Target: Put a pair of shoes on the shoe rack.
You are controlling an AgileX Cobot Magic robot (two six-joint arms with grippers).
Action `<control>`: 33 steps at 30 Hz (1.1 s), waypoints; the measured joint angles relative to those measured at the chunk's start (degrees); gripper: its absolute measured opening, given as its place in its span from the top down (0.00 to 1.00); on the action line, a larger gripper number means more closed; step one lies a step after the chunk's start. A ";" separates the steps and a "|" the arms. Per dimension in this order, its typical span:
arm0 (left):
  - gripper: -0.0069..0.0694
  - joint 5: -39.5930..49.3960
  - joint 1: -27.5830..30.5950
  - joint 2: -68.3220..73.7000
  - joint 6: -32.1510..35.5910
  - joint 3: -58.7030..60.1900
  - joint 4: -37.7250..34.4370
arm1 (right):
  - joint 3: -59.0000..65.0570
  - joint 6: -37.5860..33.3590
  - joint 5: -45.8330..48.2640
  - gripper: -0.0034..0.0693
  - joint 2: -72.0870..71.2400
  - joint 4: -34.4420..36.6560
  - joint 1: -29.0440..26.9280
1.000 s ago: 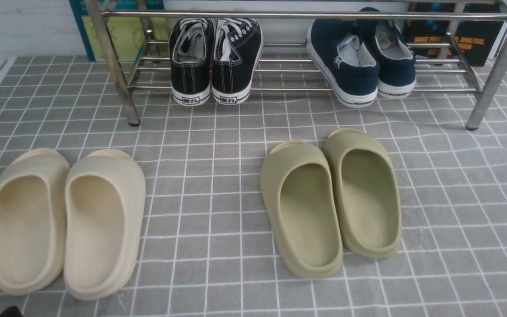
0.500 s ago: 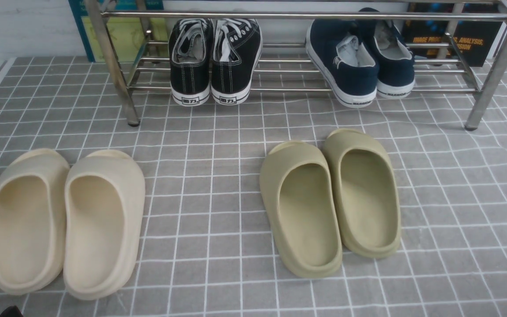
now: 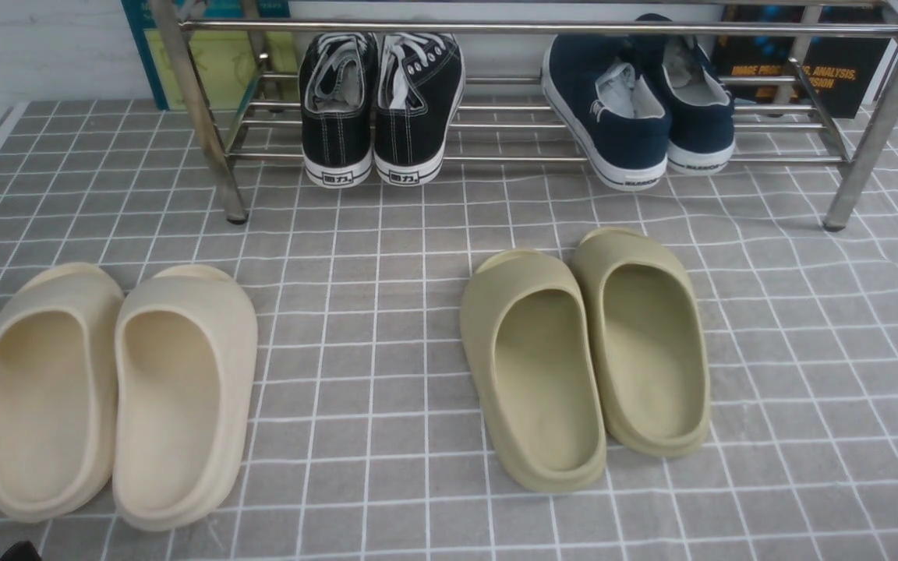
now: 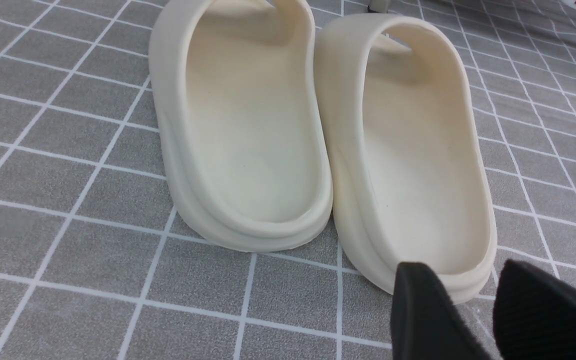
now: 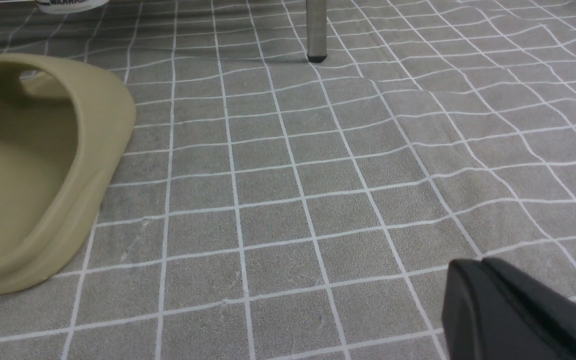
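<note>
The pair of shoes, navy with white soles, sits on the lower bars of the silver shoe rack at its right end, heels toward me. The left shoe lies at an angle, with its heel past the front bar. Neither gripper is near them. My left gripper stands open just behind the heel of a cream slipper, holding nothing. My right gripper is shut and empty over bare floor mat, with a rack leg ahead of it.
Black lace-up sneakers sit on the rack's left half. Cream slippers lie on the grey checked mat at front left, olive slippers at front centre-right. Posters lean behind the rack. The rack's slanted legs stand at both ends.
</note>
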 joint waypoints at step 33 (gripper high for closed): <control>0.60 0.00 0.00 0.00 0.00 0.00 0.00 | -0.54 -11.66 2.83 0.96 0.00 4.37 0.06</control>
